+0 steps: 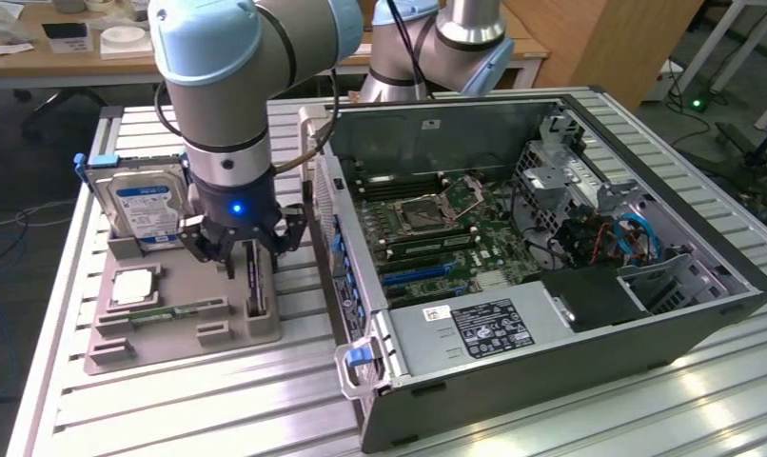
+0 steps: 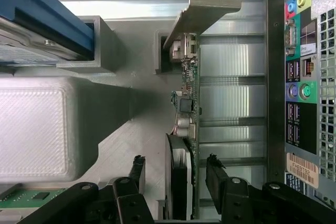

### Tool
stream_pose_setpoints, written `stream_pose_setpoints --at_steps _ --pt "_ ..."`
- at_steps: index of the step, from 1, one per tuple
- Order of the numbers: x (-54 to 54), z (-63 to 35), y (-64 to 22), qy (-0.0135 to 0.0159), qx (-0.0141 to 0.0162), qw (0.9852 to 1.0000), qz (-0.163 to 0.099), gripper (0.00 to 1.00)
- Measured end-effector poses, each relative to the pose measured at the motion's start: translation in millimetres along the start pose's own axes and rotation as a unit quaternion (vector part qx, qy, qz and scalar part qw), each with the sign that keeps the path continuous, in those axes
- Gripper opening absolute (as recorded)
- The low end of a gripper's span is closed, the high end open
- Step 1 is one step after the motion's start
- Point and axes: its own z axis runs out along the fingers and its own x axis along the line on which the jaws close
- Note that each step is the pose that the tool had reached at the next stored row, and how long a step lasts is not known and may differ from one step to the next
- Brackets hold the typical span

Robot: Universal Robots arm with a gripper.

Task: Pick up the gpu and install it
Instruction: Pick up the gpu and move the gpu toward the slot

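slatted metal tabletop (image 1: 167, 409) noted, bearing all items. open computer case (image 1: 587, 352) lying on its side at the exterior view's right, motherboard exposed. grey holder tray (image 1: 117, 352) just beside it, with hard drive (image 1: 143, 205) upright in the far slot. gpu (image 2: 181, 177) standing on edge in the tray slot nearest the case, not installed. hand (image 2: 176, 163) positioned over gpu, open, one finger each side, gaps visible, no grip.
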Motion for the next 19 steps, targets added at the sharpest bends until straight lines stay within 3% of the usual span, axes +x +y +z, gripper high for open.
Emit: stream_pose_setpoints --at_steps 2,4,7,13,14,19 --pt "0.0 0.0 0.0 0.0000 0.0000 1.0000 0.000 0.51" --pt "0.0 0.0 0.0 0.0000 0.0000 1.0000 0.000 0.51" --pt "0.0 0.0 0.0 0.0000 0.0000 1.0000 0.000 0.38" --pt "0.0 0.0 0.0 0.0000 0.0000 1.0000 0.000 0.37" --pt "0.0 0.0 0.0 0.0000 0.0000 1.0000 0.000 0.30" --pt "0.0 0.0 0.0 0.0000 0.0000 1.0000 0.000 0.27"
